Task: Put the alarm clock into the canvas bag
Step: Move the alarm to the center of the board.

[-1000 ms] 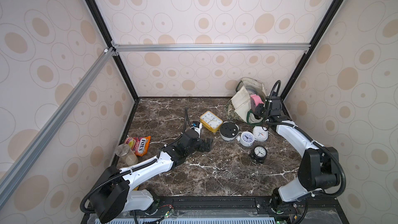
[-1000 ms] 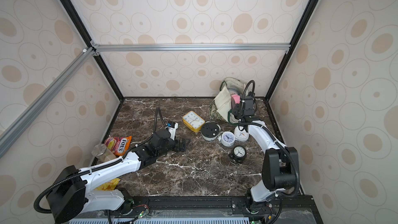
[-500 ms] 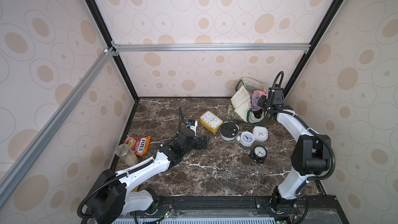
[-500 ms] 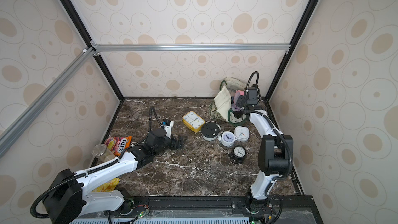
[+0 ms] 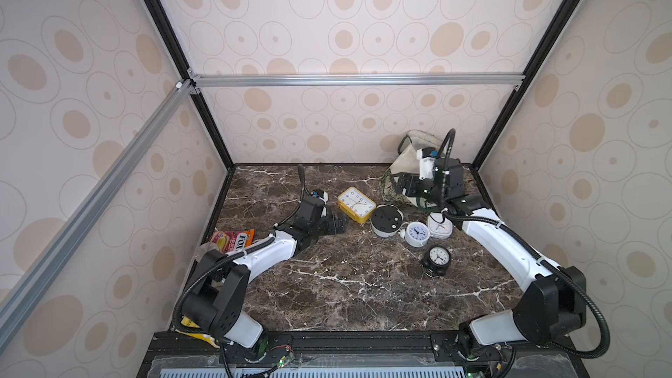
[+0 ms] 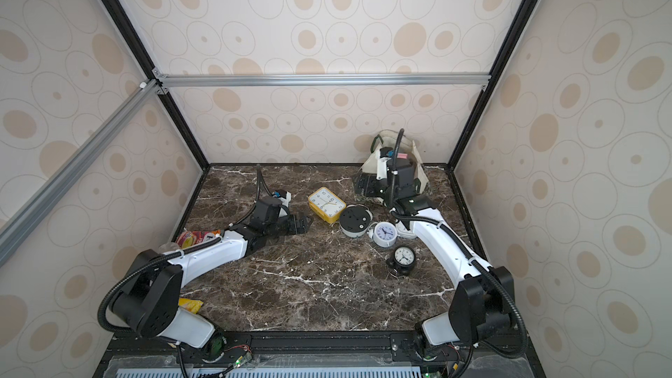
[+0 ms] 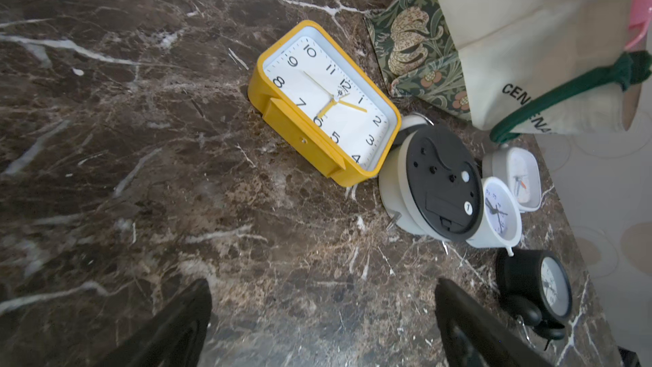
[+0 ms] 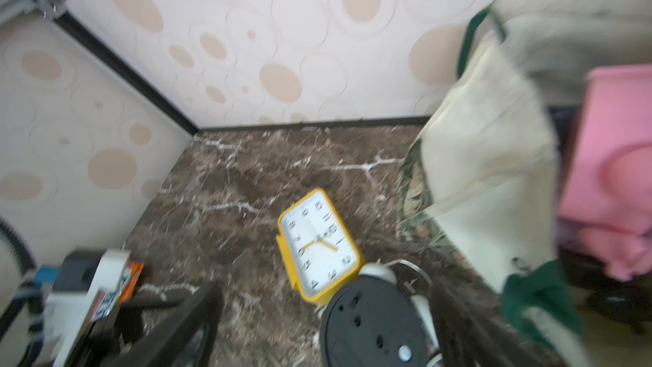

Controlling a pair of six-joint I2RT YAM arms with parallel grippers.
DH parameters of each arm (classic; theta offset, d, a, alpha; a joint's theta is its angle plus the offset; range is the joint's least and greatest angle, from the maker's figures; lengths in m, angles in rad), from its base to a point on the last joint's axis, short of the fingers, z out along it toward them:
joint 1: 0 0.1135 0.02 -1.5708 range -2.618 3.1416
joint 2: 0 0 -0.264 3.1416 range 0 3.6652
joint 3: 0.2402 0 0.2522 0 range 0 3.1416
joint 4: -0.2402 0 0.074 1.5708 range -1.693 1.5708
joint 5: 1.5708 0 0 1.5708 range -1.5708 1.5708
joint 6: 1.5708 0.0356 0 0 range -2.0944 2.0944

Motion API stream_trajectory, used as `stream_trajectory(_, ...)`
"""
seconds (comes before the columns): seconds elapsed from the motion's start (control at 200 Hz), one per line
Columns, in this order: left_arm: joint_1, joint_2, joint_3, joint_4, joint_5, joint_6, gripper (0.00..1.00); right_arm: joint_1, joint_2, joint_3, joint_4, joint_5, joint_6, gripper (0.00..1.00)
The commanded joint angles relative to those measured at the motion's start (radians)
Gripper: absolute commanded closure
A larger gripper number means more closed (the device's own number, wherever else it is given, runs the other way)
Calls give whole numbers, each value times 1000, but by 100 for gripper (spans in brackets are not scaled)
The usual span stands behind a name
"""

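White-shelled arms [image 5: 269, 252], black joint housings, black ribbed cables, black-fingered left gripper [image 7: 323, 285] and right gripper [image 5: 404, 186]

Right tool [image 8: 326, 291] opened — pink clock [image 8: 614, 171] dropped into canvas bag [image 8: 487, 157].

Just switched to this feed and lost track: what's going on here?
The right gripper is open and empty beside the bag, and a pink item shows in the bag's mouth. The left gripper is open too, low over the table near the yellow clock. That clock and four others lie on the table, outside the bag.
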Motion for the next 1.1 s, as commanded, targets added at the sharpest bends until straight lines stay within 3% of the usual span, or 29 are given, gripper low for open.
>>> stream_trajectory(0.0,27,90,106,-15,80,-52,2,20,107,-14,-52,-88,3,0)
stream_trajectory(0.195,31,225,222,-61,55,-168,2,23,370,219,-103,-151,-17,0)
stream_trajectory(0.45,60,248,188,65,91,-308,2,21,629,486,-163,-202,-23,1)
stream_trajectory(0.75,85,282,188,83,114,-330,2,21,791,612,-195,-248,1,3)
stream_trajectory(1.095,130,261,139,54,103,-312,2,61,820,591,-210,-373,-9,4)
